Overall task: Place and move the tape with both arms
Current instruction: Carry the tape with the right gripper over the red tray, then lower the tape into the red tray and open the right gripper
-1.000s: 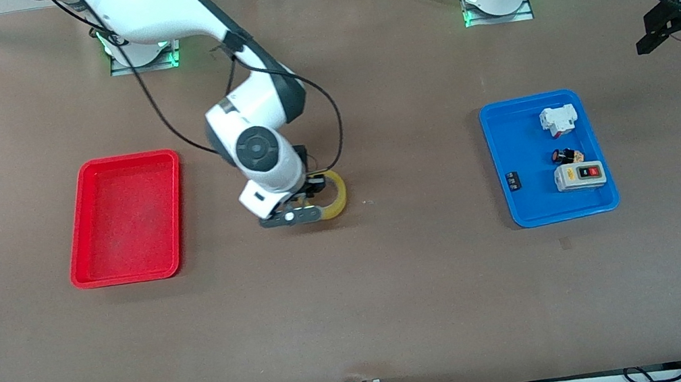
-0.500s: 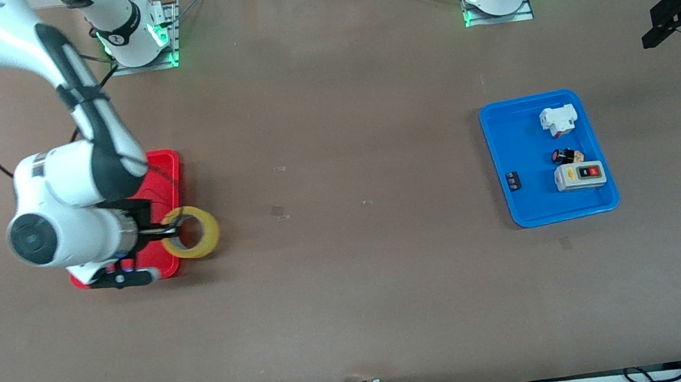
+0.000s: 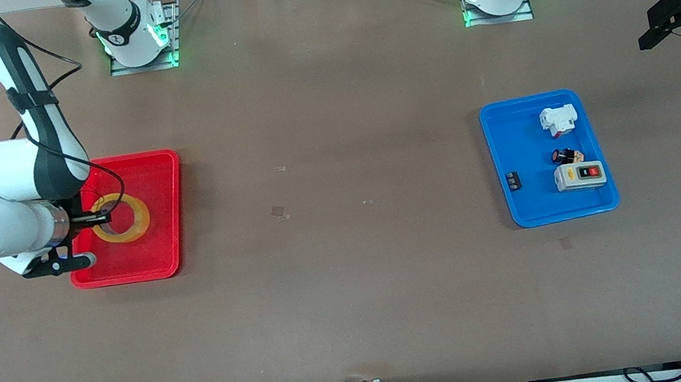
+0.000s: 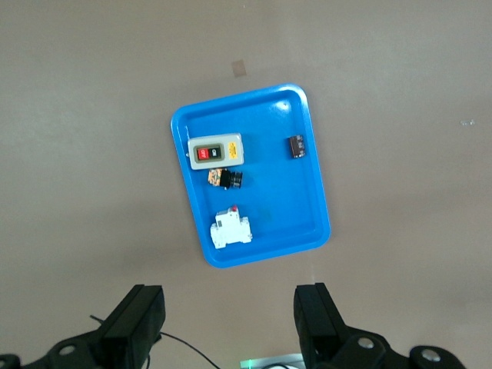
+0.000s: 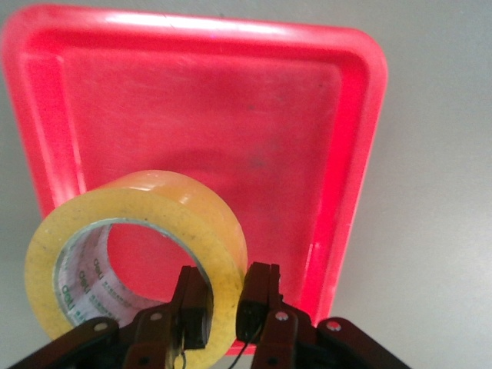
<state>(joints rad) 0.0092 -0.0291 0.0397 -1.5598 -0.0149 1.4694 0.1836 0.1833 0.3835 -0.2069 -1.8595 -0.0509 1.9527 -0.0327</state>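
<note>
Pinching the tape (image 5: 138,231) by its wall, the right gripper (image 5: 225,307) held the see-through yellow ring over the red tray (image 3: 164,178). The left gripper (image 4: 231,323) waited, fingers wide apart, high over the blue tray (image 4: 307,215).

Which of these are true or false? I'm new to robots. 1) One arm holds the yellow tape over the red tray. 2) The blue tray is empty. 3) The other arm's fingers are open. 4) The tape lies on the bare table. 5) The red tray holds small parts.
1) True: the right gripper is shut on the tape, over the red tray.
2) False: the blue tray holds a switch box and three smaller parts.
3) True: the left gripper waits open, high above the blue tray.
4) False: it is held in the fingers.
5) False: none are in it.
</note>
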